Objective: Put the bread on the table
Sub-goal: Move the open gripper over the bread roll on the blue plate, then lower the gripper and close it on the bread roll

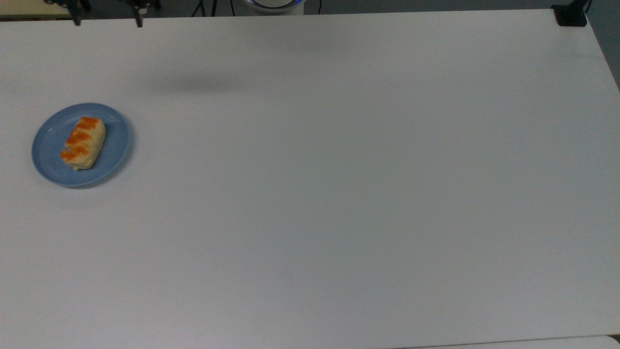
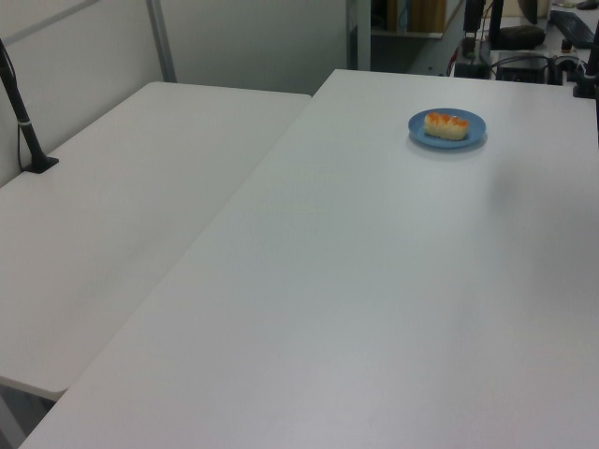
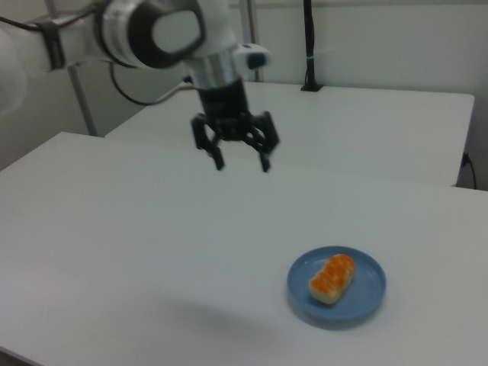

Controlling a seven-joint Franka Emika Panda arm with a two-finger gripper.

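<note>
claw [image 3: 242, 163] spread wide, high above matte table [image 1: 339, 194] | oblong glazed bread [image 1: 83, 142] on round, seemingly smooth plate [image 1: 116, 145]

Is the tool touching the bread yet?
Apart. In the right view the open tool hangs high above the table, with clear space between it and the bread on the plate.

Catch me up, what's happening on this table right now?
The bread lies on the blue plate, not yet on the table. The gripper hangs open in the air, apart from the plate, holding nothing. In the top view its fingertips show at the upper edge, above the plate.
</note>
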